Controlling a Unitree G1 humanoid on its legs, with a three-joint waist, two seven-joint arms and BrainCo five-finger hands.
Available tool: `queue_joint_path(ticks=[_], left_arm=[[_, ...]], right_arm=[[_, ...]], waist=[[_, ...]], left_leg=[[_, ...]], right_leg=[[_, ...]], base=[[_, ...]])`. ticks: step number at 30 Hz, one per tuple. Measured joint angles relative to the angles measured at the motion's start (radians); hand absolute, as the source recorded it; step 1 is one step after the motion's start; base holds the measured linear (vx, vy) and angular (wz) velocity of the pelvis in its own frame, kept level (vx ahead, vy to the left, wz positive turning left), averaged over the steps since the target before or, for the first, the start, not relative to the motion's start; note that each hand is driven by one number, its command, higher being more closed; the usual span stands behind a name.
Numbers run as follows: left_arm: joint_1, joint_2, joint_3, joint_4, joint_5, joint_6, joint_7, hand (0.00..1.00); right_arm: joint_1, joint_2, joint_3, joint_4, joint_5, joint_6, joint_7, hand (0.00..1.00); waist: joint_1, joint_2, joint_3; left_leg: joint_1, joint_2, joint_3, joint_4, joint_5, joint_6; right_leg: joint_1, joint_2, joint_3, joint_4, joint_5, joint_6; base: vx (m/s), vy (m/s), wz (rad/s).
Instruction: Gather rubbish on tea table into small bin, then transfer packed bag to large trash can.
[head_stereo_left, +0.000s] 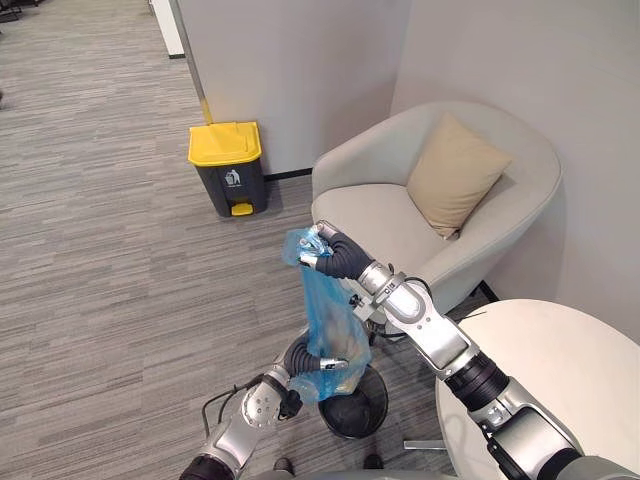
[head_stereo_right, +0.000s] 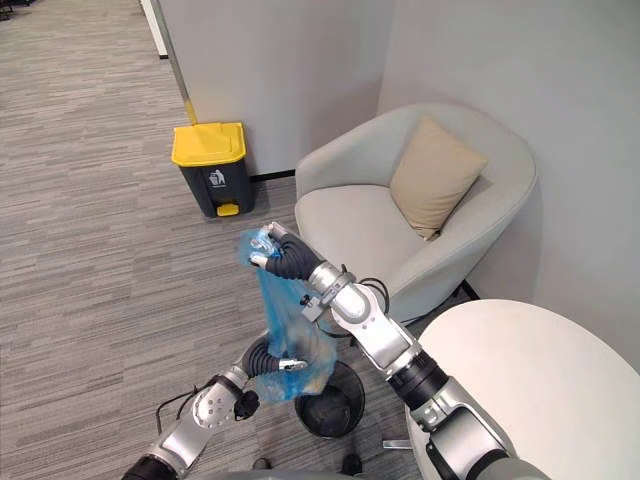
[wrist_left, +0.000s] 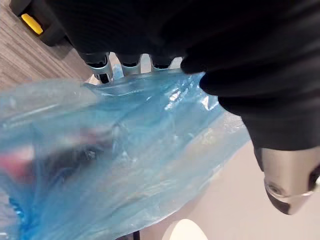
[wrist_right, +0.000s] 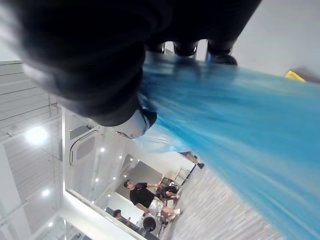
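A blue see-through rubbish bag (head_stereo_left: 325, 310) hangs stretched above the small black bin (head_stereo_left: 368, 418) on the floor. My right hand (head_stereo_left: 330, 252) is shut on the bag's gathered top, held high in front of the armchair. My left hand (head_stereo_left: 308, 360) is open at the bag's full lower part, just above the bin's rim. Rubbish shows as dark and reddish shapes through the plastic (wrist_left: 125, 165). The bag's stretched plastic (wrist_right: 240, 125) runs out from under my right hand's fingers. The large grey trash can (head_stereo_left: 228, 168) with a yellow lid stands shut against the far wall, well beyond the bag.
A cream armchair (head_stereo_left: 380, 210) with a tan cushion (head_stereo_left: 455, 170) stands to the right of the bag. The round white tea table (head_stereo_left: 560, 390) is at the lower right. Grey carpet stretches left toward the trash can. People (wrist_right: 142, 195) sit far off.
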Motion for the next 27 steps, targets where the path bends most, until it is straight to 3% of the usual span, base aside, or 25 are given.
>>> queue_joint_path(ticks=[16, 27], left_arm=[[-0.011, -0.105, 0.065, -0.009, 0.031, 0.088, 0.138, 0.0], [-0.028, -0.155, 0.092, -0.053, 0.043, 0.137, 0.201, 0.0]], right_arm=[[0.002, 0.084, 0.023, 0.024, 0.021, 0.002, -0.003, 1.0], [0.056, 0.156, 0.126, 0.007, 0.146, 0.011, 0.006, 1.0]], waist=[[0.0, -0.001, 0.0], [-0.001, -0.003, 0.002]], left_leg=[[0.019, 0.0, -0.001, -0.01, 0.001, -0.001], [0.019, 0.001, -0.002, -0.011, 0.0, -0.001]], right_leg=[[0.017, 0.0, 0.0, -0.001, -0.002, 0.002], [0.018, -0.001, -0.001, -0.002, -0.003, 0.003]], base=[[0.0, 0.0, 0.0], [0.0, 0.0, 0.0]])
